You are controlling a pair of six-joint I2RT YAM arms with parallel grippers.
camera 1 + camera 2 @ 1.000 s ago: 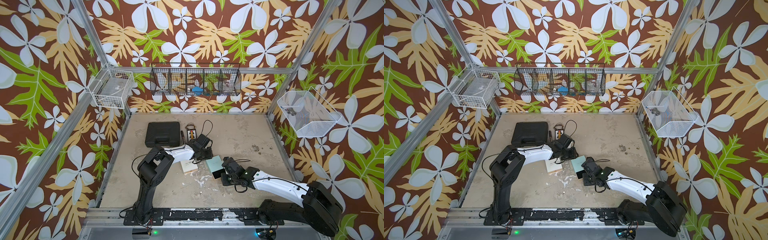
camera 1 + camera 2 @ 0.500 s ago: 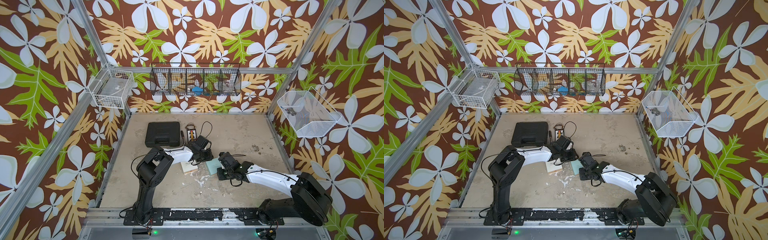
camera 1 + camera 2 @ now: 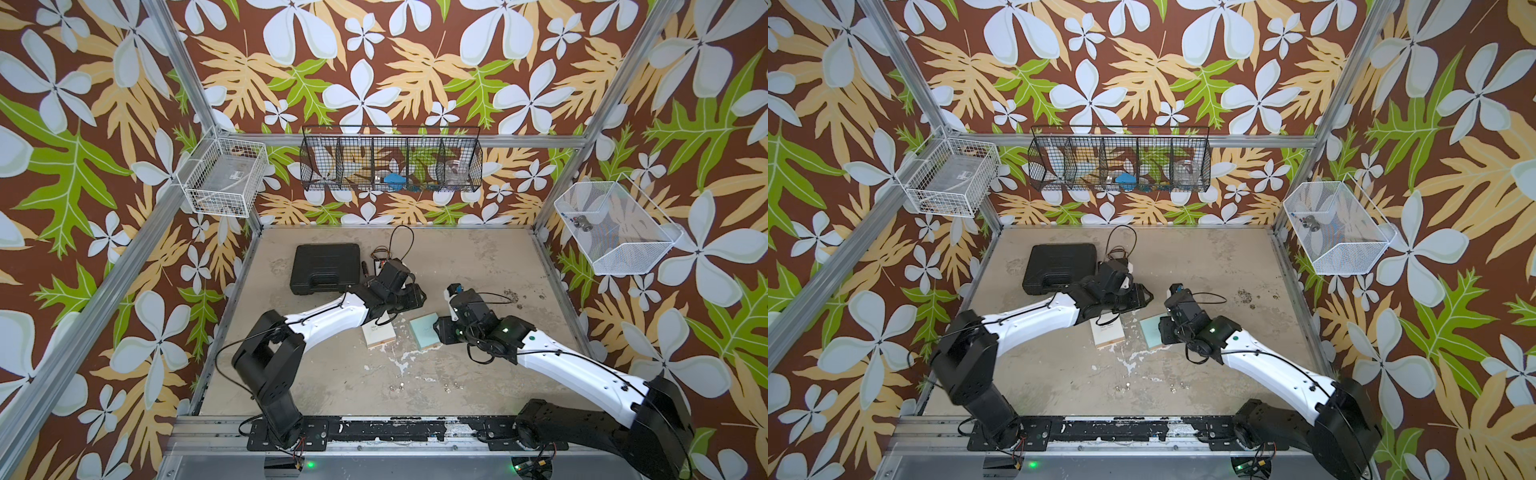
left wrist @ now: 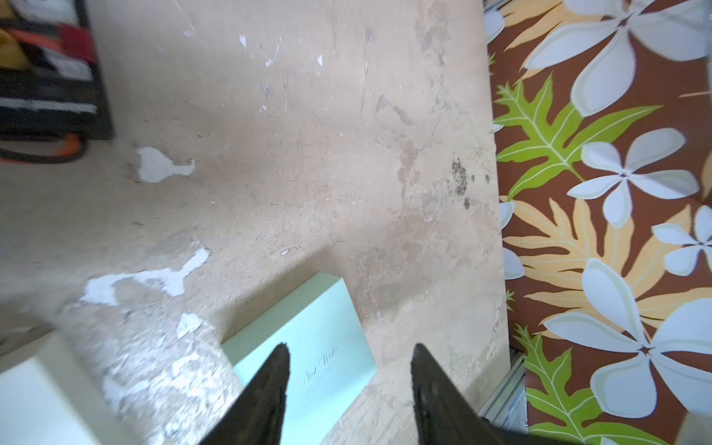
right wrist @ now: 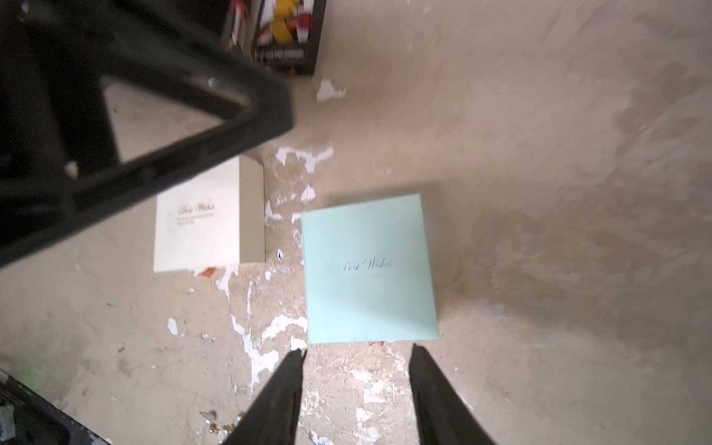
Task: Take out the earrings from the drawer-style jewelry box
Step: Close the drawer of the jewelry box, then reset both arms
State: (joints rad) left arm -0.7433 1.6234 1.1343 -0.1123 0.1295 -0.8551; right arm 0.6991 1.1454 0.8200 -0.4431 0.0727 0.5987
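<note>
My left gripper (image 4: 348, 348) stands with its jaws spread and nothing between them. Its fingertips are poised over the lettered top of the mint-green box (image 4: 319, 331), though they do not touch it. My right gripper (image 5: 357, 350) is likewise spread and empty, its tips just short of that box's edge, and the cream box (image 5: 200, 227) lies just beside the mint-green one on the table (image 3: 478, 257). The earrings (image 3: 397, 387) lie loose on the bare tabletop in two small clusters near its front edge, well apart from both boxes, as both top views show.
</note>
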